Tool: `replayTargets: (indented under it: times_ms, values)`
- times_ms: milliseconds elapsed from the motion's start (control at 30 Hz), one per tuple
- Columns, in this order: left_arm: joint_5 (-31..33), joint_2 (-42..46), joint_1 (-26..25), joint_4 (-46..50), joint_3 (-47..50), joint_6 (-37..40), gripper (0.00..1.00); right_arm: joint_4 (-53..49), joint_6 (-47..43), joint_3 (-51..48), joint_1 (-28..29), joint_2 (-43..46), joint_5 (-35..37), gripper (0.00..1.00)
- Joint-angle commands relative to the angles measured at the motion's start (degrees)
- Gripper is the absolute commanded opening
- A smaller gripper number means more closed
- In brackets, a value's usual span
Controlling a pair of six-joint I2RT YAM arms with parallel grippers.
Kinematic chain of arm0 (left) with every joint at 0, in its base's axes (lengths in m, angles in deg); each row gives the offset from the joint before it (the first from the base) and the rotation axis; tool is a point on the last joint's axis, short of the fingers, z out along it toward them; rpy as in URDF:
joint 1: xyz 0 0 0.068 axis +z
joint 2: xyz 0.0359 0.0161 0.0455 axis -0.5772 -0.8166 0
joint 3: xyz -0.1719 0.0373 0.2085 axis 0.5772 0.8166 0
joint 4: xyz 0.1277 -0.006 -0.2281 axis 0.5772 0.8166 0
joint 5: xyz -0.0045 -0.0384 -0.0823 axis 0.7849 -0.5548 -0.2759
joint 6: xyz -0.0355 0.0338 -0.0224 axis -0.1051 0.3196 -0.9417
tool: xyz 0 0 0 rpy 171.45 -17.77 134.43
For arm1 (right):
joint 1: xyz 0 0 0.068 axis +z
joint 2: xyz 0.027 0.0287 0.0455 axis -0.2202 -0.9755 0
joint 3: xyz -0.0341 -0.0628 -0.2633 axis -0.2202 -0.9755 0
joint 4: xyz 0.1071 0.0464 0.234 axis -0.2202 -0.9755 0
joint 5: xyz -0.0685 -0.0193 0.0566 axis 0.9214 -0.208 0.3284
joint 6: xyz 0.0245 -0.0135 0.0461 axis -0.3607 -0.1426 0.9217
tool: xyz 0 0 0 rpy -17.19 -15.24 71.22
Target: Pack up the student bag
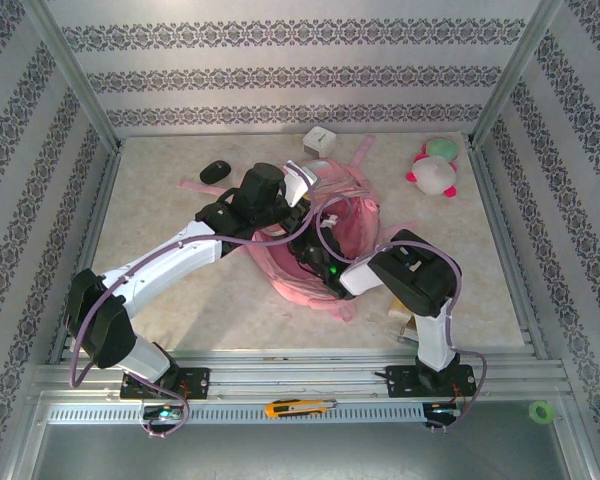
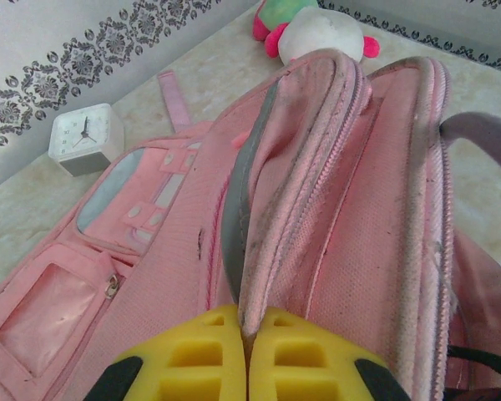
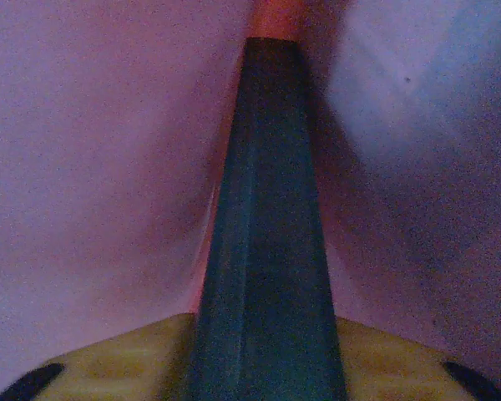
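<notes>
1. Yellow-fingered R gripper clamped on dark flat book-like item, its long axis pointing straight ahead, pink lining either side.
2. Mid-table, student bag lies w/ mouth twd R arm, the nearer one; item likely goes deeper in.
3. L gripper pinched shut on bag's zip rim, propping it up.
4. Clock, plush toy beyond.

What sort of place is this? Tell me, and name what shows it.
Likely a robot test cell, not a real room: wallpapered panels on a bare metal frame, the left arm and right arm bolted to a slotted rail, a marbled tabletop holding the student bag.
</notes>
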Motion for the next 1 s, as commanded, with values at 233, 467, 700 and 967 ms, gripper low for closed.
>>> replayTargets:
  times_ms: [233, 467, 700, 967]
  values:
    - [0.64, 3.77, 0.50, -7.74, -3.55, -1.09, 0.00, -6.62, 3.92, -7.73, 2.11, 9.11, -2.53, 0.63]
    - [1.60, 3.38, 0.92, -7.46, -2.56, 0.23, 0.00, -12.53, 3.39, -15.32, 3.69, 19.26, -3.89, 0.66]
    - [1.31, 3.77, 1.54, -8.02, -0.01, -0.48, 0.00, -31.23, -2.52, -17.64, 2.98, 31.86, -8.92, 0.65]
    - [0.01, 4.12, 1.63, -9.08, 0.10, -1.16, 0.00, -28.98, -3.24, -15.77, 0.90, 28.77, -10.75, 0.33]
